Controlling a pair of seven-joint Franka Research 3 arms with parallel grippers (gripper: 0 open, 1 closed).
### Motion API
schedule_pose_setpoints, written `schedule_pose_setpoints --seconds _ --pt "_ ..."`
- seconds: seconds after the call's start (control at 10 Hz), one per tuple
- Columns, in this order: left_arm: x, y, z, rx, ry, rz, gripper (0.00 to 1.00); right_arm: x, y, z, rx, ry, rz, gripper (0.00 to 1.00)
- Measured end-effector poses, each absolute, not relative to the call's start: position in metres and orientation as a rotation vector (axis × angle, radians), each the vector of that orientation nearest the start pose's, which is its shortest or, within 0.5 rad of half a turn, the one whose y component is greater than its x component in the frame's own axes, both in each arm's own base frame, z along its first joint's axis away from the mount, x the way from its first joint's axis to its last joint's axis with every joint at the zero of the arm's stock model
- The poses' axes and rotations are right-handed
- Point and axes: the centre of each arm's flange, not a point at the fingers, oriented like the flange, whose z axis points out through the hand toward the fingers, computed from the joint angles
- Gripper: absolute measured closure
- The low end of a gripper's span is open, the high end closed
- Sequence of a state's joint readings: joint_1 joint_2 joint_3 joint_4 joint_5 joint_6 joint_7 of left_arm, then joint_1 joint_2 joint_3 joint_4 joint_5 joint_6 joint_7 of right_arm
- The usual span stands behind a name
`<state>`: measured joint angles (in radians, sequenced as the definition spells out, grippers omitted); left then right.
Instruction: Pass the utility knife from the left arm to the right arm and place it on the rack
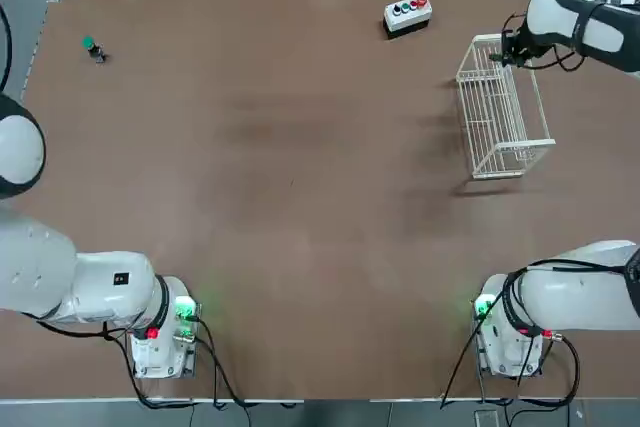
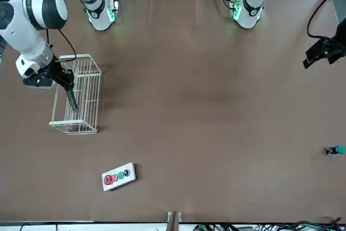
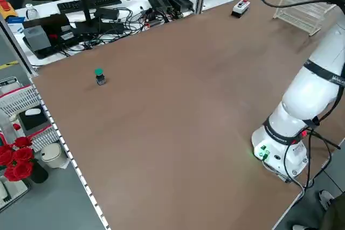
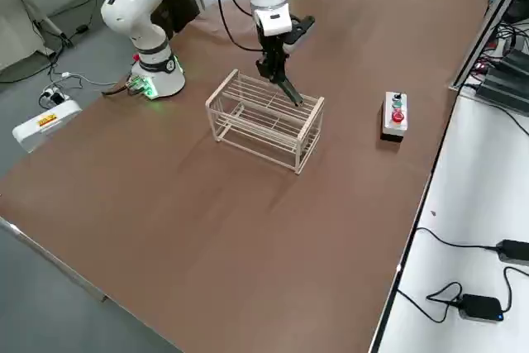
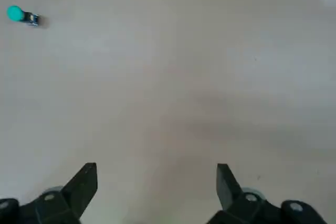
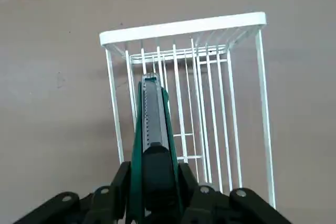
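Rack (image 1: 498, 112): stood on the tabletop (image 1: 300, 197) at the robot's far right, with the button box (image 1: 407, 13) beyond it toward the far edge and nearer the middle. Right gripper (image 2: 64, 79): hung over the rack's far end, the utility knife (image 6: 149, 129) in it slanting down over the bars. Knob (image 1: 92, 47): lay alone at the far left corner, with the left gripper (image 5: 157, 190) above bare tabletop at the left edge.

The surface (image 1: 300, 197) is matt brown, smooth, with a faint sheen. The rack (image 1: 497, 112) is thin white-coated wire. The knife (image 6: 152, 129) has a green plastic-looking body with a grey ridged metal strip. Both arms, left (image 1: 60, 282) and right (image 1: 585, 22), wear glossy white shells with black bands. The button box (image 1: 408, 14) looks like white plastic.
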<state>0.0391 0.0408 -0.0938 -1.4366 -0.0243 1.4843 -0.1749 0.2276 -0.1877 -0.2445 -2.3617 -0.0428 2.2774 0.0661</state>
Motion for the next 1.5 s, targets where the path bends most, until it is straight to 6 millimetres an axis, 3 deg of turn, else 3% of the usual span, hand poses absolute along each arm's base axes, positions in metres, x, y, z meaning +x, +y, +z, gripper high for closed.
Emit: schedule_pose_setpoints --seconds 0.3,1.1,1.5 --pt "0.567 -0.03 0.639 -3.127 -0.162 0.032 0.0 0.479 -0.008 0.397 -3.12 0.078 -0.174 0.58" --pt "0.566 -0.033 0.65 -3.133 -0.048 -0.004 0.0 0.466 -0.01 0.379 -3.116 0.061 -0.166 0.58" --pt "0.566 -0.032 0.65 -3.133 -0.038 -0.006 0.0 0.465 -0.007 0.349 -3.13 0.04 -0.082 0.58"
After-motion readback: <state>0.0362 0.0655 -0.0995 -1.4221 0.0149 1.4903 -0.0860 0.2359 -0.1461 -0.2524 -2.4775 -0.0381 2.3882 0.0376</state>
